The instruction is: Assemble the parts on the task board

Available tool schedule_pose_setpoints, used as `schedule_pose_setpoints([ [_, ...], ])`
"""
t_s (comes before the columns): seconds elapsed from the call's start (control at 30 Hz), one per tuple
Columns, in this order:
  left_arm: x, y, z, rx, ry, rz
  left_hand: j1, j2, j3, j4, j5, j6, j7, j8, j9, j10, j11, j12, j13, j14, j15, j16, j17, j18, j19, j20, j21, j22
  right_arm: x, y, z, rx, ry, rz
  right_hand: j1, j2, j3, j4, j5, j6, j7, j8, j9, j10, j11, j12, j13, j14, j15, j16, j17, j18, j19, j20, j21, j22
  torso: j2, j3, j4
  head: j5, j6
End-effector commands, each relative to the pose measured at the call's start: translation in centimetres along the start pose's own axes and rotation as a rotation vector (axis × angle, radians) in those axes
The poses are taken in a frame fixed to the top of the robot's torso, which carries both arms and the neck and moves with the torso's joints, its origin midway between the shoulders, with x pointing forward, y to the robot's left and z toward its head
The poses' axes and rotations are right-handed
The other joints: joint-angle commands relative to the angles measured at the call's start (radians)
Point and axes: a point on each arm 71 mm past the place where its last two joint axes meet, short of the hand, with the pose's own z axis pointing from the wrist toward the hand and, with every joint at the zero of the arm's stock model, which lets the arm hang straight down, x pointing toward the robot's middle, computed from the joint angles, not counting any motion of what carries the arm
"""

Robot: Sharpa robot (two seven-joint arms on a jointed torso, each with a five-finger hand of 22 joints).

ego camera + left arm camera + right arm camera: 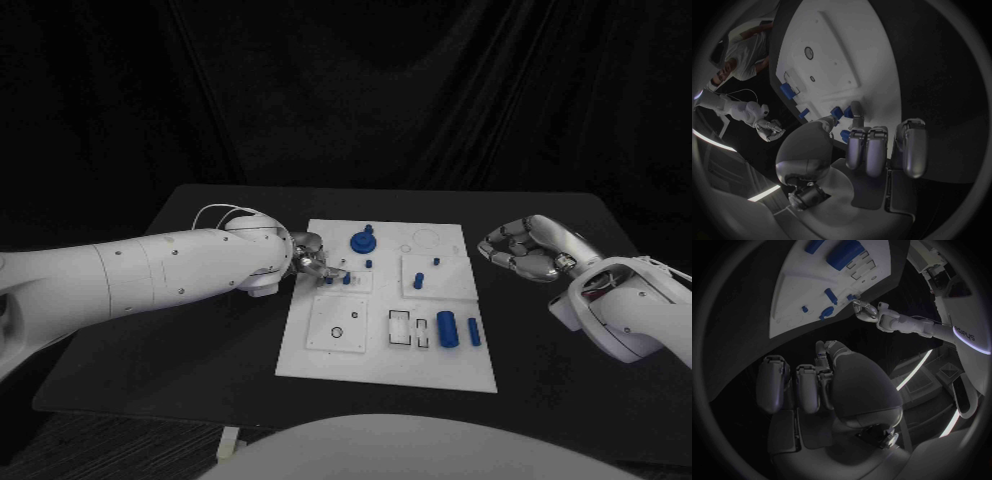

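Task board at table centre, left hand at its left edge, right hand well apart rightward.

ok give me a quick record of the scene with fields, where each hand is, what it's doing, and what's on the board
left hand: over the task board's left edge, fingertips down among small blue parts; whether it grips one cannot be told
right hand: off the board's right side, above the table, fingers curled in, holding nothing
task board: white plate, middle of black table
parts: round blue part near far edge; two blue cylinders lying near right
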Motion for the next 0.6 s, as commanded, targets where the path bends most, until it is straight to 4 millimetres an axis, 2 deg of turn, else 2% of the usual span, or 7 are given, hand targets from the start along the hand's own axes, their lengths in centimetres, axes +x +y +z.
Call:
schedule_pose_setpoints([
  [0.03, 0.09, -0.11, 0.04, 0.002, 0.006, -0.006, -0.015, 0.003, -0.016, 0.000, -0.012, 0.003, 0.005, -0.005, -0.003, 0.104, 0.007, 0.002, 0.262, 0.106, 0.006, 0.003, 0.263, 0.019, 0.000, 0.005, -0.003, 0.209, 0.12, -0.12, -0.04, 0.015, 0.006, 0.000, -0.002, 0.000, 0.005, 0.001, 0.005, 0.003, 0.004, -0.005, 0.000, 0.106, -0.004, 0.000, 0.260, 0.080, -0.006, -0.007, 0.171, -0.001, 0.018, -0.005, -0.002, 0.191, 0.000, 0.0001, 0.0001, 0.001, 0.000],
  [0.4, -0.25, 0.13, -0.05, 0.007, -0.037, -0.022, -0.020, 0.007, -0.024, 0.000, -0.018, 0.004, 0.005, -0.007, -0.004, 0.106, 0.007, 0.003, 0.263, 0.106, 0.007, 0.003, 0.263, 0.018, 0.002, 0.005, -0.002, 0.209, 0.13, -0.15, -0.05, 0.017, 0.007, 0.000, -0.002, 0.000, 0.005, 0.001, 0.005, 0.003, 0.004, -0.005, 0.000, 0.106, -0.004, 0.000, 0.260, 0.080, -0.006, -0.007, 0.171, -0.001, 0.018, -0.005, -0.002, 0.191, 0.000, 0.0000, 0.0000, 0.001, 0.000],
  [0.6, -0.68, 0.23, -0.26, 0.039, -0.097, -0.044, -0.024, 0.012, -0.040, -0.001, -0.004, 0.011, 0.003, 0.000, 0.001, 0.106, 0.006, 0.003, 0.263, 0.106, 0.006, 0.003, 0.263, 0.016, 0.009, 0.005, 0.006, 0.212, 0.10, -0.20, -0.06, 0.018, 0.007, 0.000, -0.002, 0.000, 0.005, 0.001, 0.005, 0.003, 0.004, -0.005, 0.000, 0.106, -0.004, 0.000, 0.260, 0.080, -0.006, -0.007, 0.171, -0.001, 0.018, -0.005, -0.002, 0.191, 0.000, 0.0002, -0.0001, 0.001, 0.000],
])
